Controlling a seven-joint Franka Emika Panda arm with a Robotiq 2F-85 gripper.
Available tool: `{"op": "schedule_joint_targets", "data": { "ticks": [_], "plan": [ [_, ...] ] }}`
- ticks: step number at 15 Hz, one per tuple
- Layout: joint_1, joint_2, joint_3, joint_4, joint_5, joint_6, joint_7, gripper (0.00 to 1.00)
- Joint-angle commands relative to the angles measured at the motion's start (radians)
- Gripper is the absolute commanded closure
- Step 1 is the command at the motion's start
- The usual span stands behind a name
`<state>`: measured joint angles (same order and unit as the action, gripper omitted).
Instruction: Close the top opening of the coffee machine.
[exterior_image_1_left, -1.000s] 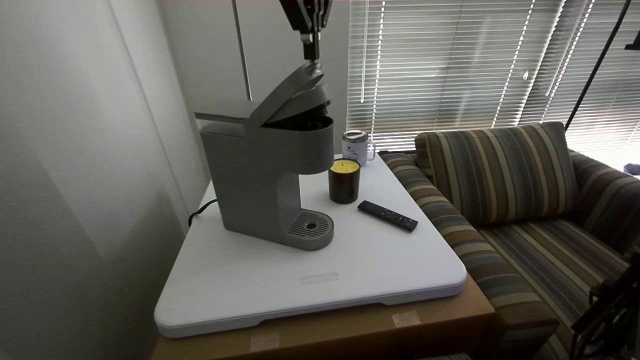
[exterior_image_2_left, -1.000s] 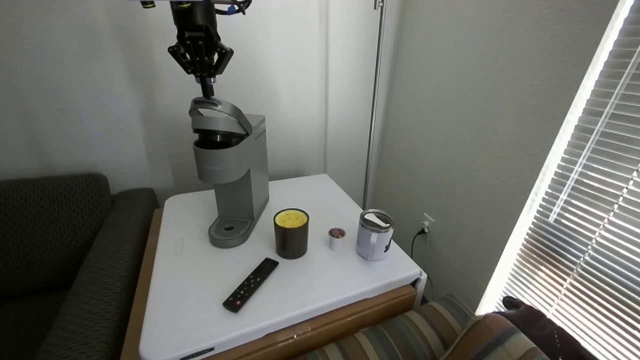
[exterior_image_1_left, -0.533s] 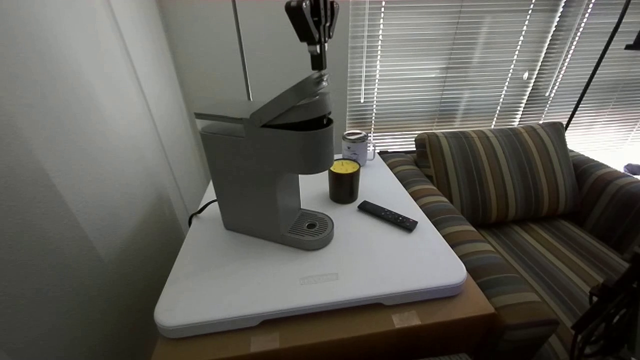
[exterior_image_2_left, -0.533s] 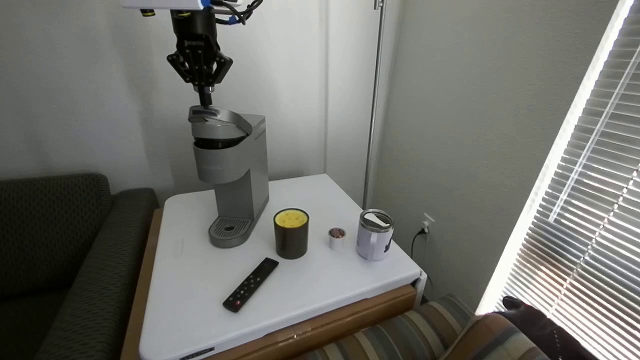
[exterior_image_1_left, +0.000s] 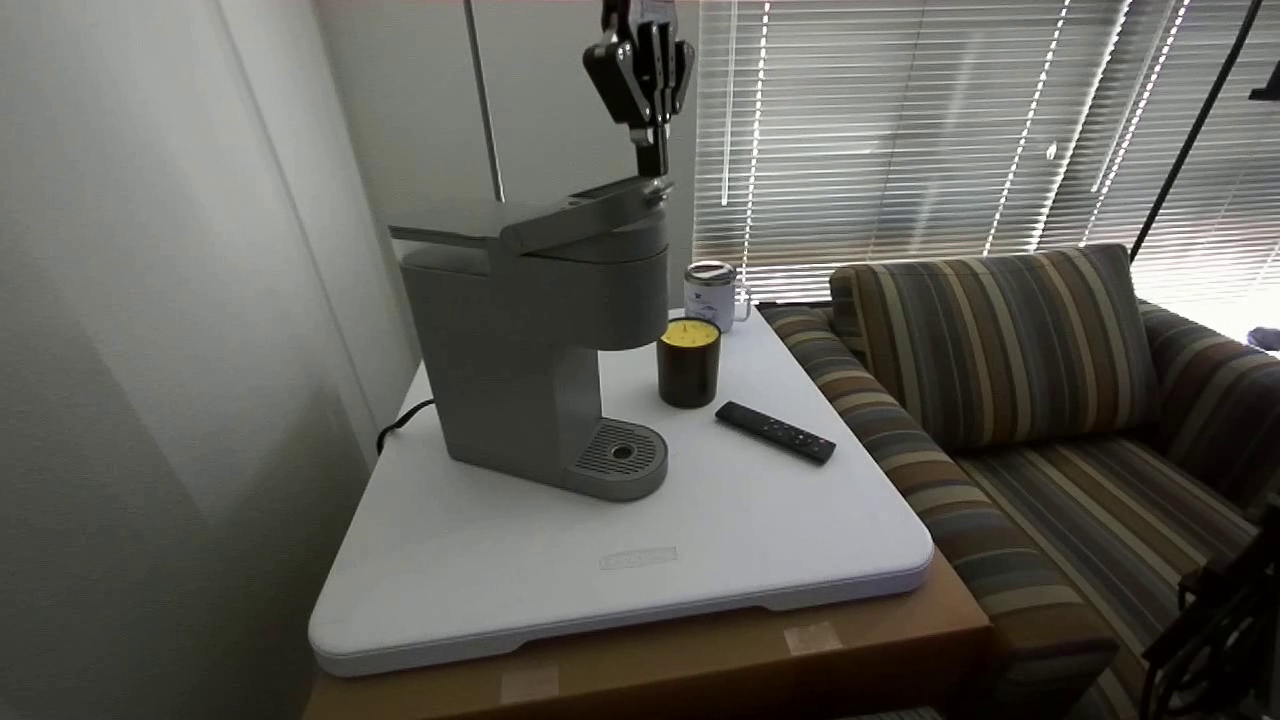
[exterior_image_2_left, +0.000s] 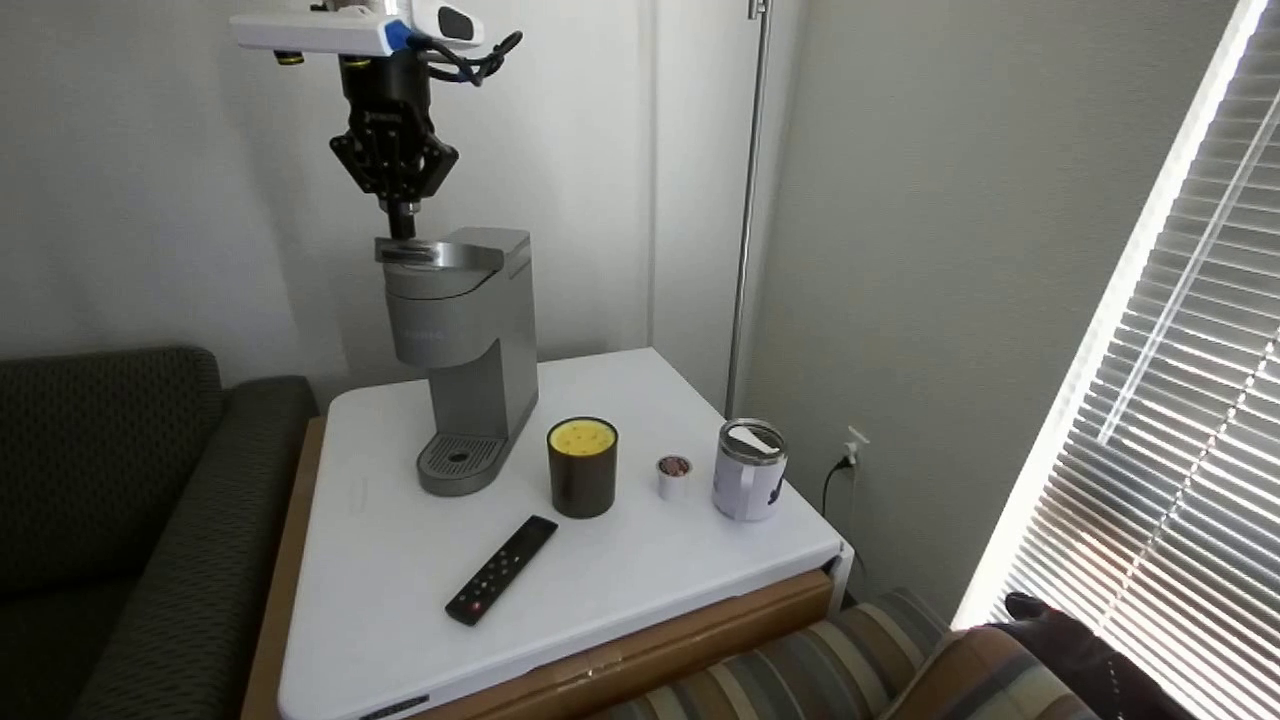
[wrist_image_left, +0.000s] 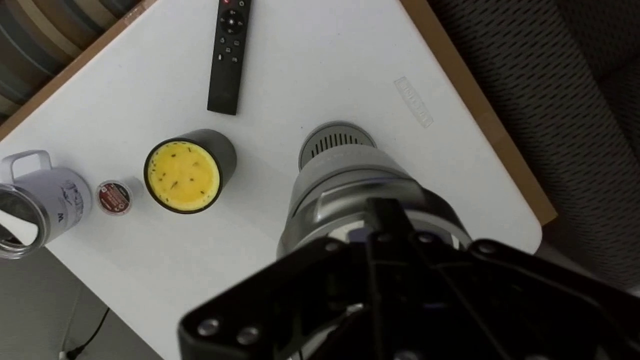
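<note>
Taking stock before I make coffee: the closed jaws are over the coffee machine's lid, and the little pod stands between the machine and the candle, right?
Not quite: the little pod stands between the candle and the mug, as an exterior view shows. The closed jaws are over the lid of the coffee machine.

This looks like a home living room: a striped armchair (exterior_image_1_left: 1065, 505) with matching cushion (exterior_image_1_left: 1000, 350), a dark sofa (exterior_image_2_left: 110, 460), horizontal window blinds (exterior_image_1_left: 900, 150) and a remote control (exterior_image_1_left: 775, 432).
</note>
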<state>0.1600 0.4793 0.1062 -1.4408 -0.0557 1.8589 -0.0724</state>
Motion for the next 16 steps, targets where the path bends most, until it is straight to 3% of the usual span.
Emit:
{"op": "schedule_joint_targets", "data": {
  "ticks": [1, 16],
  "plan": [
    [-0.013, -0.047, 0.003, -0.106, 0.028, 0.060, 0.028, 1.00],
    [0.019, -0.121, -0.007, -0.350, -0.052, 0.193, 0.176, 1.00]
  ]
}}
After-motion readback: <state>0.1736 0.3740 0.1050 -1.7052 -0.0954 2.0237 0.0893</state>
